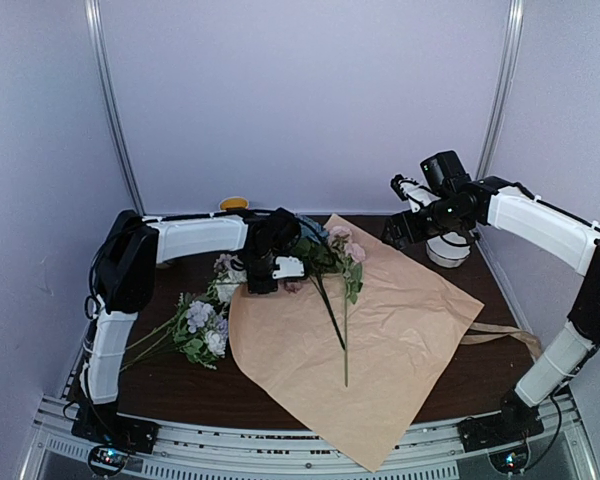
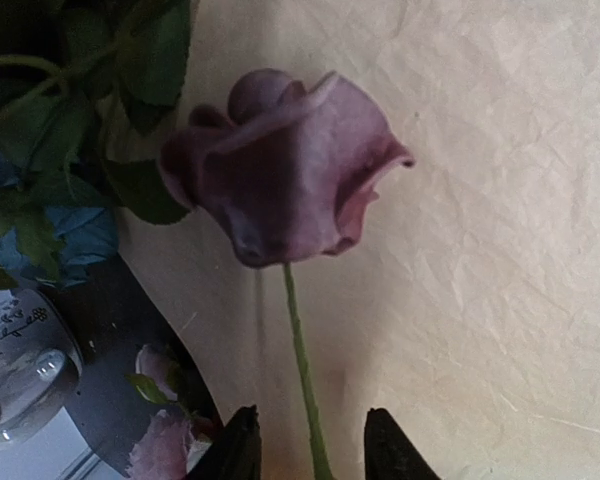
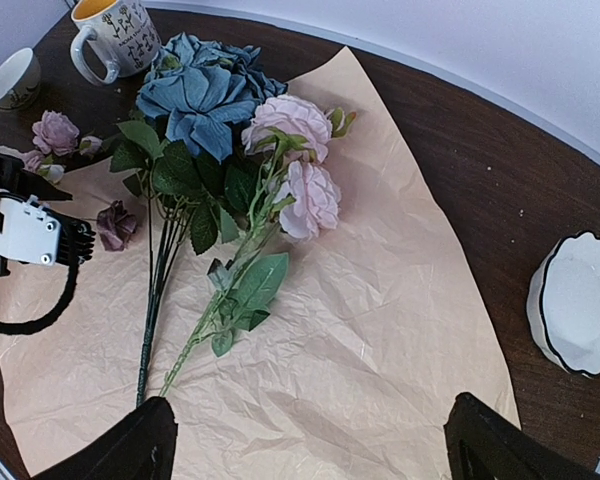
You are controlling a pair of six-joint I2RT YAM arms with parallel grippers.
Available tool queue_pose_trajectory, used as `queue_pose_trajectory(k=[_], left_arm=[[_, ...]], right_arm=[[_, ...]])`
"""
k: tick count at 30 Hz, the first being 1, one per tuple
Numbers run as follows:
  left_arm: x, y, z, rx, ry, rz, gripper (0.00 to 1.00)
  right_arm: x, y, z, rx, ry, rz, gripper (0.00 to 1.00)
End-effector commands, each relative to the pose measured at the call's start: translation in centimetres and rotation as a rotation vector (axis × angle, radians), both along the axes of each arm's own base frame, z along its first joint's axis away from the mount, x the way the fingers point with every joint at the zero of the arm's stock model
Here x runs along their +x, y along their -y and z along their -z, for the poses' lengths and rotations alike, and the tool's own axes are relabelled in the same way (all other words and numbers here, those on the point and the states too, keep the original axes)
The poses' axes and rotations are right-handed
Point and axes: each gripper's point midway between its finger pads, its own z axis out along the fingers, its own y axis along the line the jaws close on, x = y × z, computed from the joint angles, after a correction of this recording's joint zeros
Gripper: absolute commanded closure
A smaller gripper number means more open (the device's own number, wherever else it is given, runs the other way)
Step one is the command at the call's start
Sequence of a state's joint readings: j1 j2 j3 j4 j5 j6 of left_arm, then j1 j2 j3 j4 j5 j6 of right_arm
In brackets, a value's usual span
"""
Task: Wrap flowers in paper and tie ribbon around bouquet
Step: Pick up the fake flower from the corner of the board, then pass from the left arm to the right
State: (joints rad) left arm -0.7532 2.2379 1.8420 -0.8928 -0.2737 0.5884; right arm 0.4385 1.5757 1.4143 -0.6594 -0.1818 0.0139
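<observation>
At the left of the top view a loose bunch of white and lavender flowers [image 1: 202, 330] with green leaves lies on the dark tabletop [image 1: 180, 395], just off the sheet's edge. Right of it, the left gripper [image 2: 315, 450] sits low over the big crumpled tan paper [image 1: 380, 340]. Its jaws stand partway apart on either side of the thin green stem [image 2: 300, 350] of a single mauve rose [image 2: 280, 170], with a gap on both sides, so there is no pinch yet. Mid-frame, blue and pink blooms [image 3: 230, 130] lie on the sheet, stems pointing toward the lower edge. At the upper right the right gripper [image 3: 315, 445] hangs spread wide and empty. A flat beige ribbon [image 1: 510, 335] lies at the sheet's right corner.

This looks like the gathering step; wrapping and tying are not begun. Next the jaws need to close squarely on that thin stem, which could slip aside, and the off-sheet bunch needs bringing over.

Only the left wrist view shows stem and fingertips; the top view hides them under the wrist. Only the top view shows the ribbon
</observation>
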Motion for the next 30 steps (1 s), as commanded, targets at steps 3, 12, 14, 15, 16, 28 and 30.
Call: queue_pose_trajectory(k=[3, 12, 14, 15, 16, 28, 30], left_arm=[[1.1, -0.1, -0.3, 0.014, 0.049, -0.044, 1.0], [0.8, 0.8, -6.9, -0.204, 0.124, -0.119, 1.0], [0.3, 0.5, -8.4, -0.246, 0.134, -0.138, 1.0], [0.1, 0.4, -9.4, -0.276, 0.141, -0.145, 1.0], [-0.2, 0.4, -10.4, -0.31, 0.147, -0.153, 1.0], [-8.0, 6.9, -30.0, -1.308, 0.032, -0.016, 1.0], [-9.9, 7.3, -32.8, -1.448, 0.025, 0.053, 1.0]], right_arm=[[-0.4, 0.3, 0.0, -0.014, -0.003, 0.009, 0.05], [-0.8, 0.4, -0.7, -0.003, 0.005, 0.011, 0.05], [-0.9, 0.4, -1.0, 0.004, 0.01, 0.012, 0.05], [-1.0, 0.4, -1.3, 0.011, 0.014, 0.009, 0.05], [-1.2, 0.3, -1.6, 0.023, 0.019, 0.005, 0.05], [-11.7, -9.4, -16.2, 0.659, 0.345, -0.513, 0.09], [-14.8, -11.0, -19.0, 0.785, 0.409, -0.602, 0.09]])
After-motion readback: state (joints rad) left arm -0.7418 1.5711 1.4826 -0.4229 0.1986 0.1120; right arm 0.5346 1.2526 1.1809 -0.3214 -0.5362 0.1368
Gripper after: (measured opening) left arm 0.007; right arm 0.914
